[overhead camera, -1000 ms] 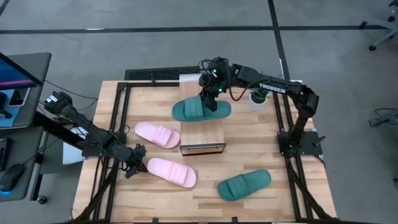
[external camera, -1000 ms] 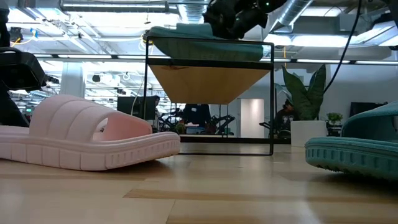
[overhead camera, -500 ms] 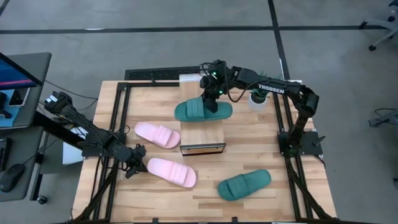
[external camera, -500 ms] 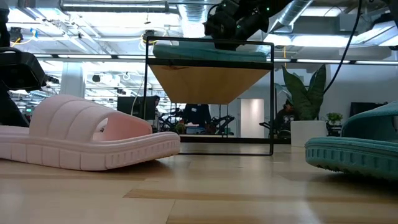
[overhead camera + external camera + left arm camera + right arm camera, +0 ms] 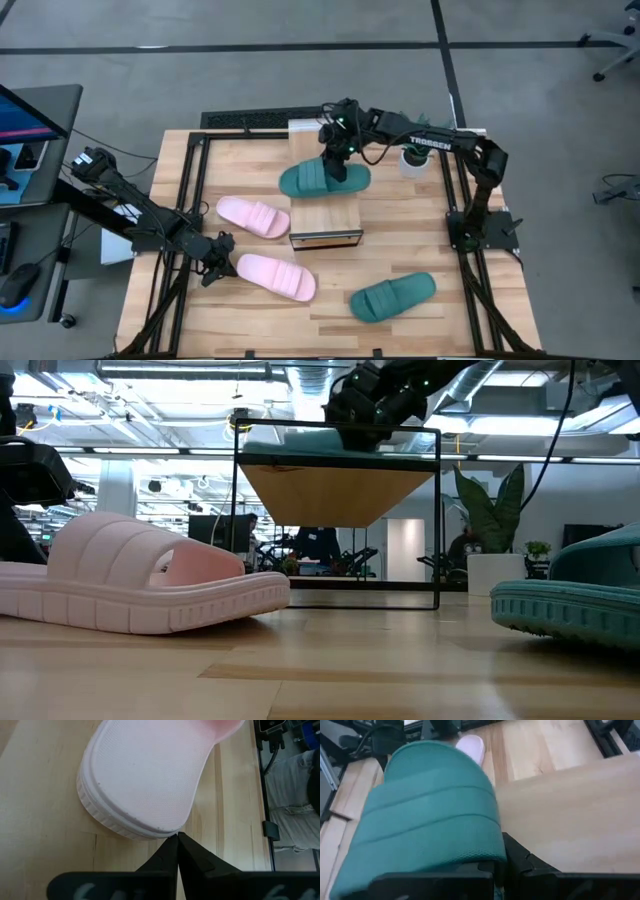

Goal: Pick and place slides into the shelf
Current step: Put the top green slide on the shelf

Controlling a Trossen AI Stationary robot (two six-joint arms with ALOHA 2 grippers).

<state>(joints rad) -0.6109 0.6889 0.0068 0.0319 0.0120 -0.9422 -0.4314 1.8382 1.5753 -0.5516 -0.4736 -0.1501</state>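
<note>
While gripped by right hand point(image 5: 336, 163), teal slide point(image 5: 324, 178) lies across shelf point(image 5: 325, 222).

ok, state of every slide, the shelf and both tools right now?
Teal slide on shelf: lying across the shelf top, strap pinched by right tool.
Shelf: upright, one slide on it.
Right tool: shut on that slide's strap.
Left tool: shut, empty, tips at the near pink slide's edge.
Near pink slide: flat on table.
Far pink slide: flat on table.
Second teal slide: flat on table.
</note>
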